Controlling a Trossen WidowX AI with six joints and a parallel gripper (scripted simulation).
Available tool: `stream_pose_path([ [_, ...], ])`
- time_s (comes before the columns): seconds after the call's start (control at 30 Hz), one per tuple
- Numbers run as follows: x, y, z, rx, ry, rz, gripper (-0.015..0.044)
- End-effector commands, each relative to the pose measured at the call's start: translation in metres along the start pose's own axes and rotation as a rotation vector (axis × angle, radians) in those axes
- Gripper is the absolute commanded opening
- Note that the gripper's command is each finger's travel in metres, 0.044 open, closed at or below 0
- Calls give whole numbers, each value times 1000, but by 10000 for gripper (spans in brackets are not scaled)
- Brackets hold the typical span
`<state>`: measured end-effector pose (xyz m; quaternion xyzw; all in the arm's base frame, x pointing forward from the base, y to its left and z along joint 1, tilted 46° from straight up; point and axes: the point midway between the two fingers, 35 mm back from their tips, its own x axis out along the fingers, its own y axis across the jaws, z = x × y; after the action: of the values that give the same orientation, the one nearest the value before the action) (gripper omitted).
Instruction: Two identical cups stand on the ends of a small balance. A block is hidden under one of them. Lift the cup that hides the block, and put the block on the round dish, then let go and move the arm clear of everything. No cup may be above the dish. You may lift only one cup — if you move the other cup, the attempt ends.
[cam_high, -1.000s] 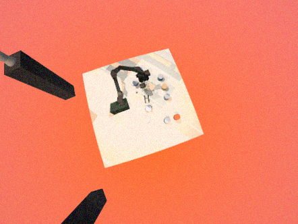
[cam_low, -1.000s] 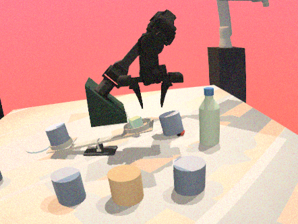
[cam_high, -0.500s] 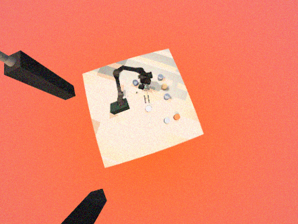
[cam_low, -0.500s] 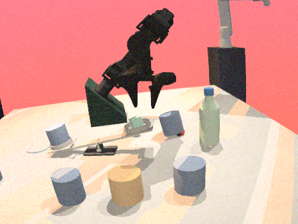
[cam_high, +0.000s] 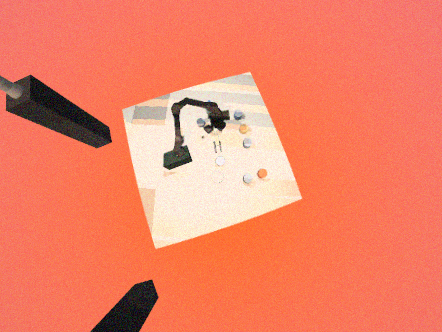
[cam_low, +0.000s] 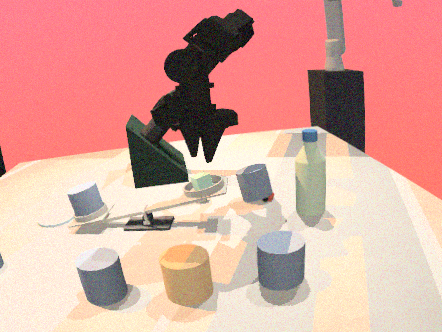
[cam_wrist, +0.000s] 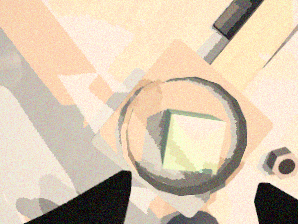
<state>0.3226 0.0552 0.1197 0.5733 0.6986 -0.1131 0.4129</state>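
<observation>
My gripper (cam_low: 201, 159) (cam_wrist: 193, 187) is open and empty, pointing down above the raised end of the balance (cam_low: 160, 205) (cam_high: 217, 146). The pale green block (cam_low: 201, 181) (cam_wrist: 195, 142) lies uncovered inside the ringed holder there, below the fingertips. One grey-blue cup (cam_low: 85, 199) (cam_high: 220, 161) stands on the balance's low end. Another grey-blue cup (cam_low: 254, 183) (cam_high: 200, 122) is off the balance, tilted beside the raised end, with a small red thing by its base. The round dish (cam_low: 52, 225) shows only as a pale rim beyond the low end.
A green bottle (cam_low: 310, 185) with a blue cap stands right of the tilted cup. Two blue-grey cups (cam_low: 104, 277) (cam_low: 281, 262) and an orange one (cam_low: 187, 275) stand at the front. Another orange object (cam_high: 262, 173) stands farther along. A small hex nut (cam_wrist: 282, 162) lies beside the raised end.
</observation>
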Motion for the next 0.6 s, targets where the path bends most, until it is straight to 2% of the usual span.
stream_pose_path([
  [0.0, -1, 0, 4, 93, 8, -2, 260],
  [0.57, 21, 0, 4, 93, 9, -1, 260],
])
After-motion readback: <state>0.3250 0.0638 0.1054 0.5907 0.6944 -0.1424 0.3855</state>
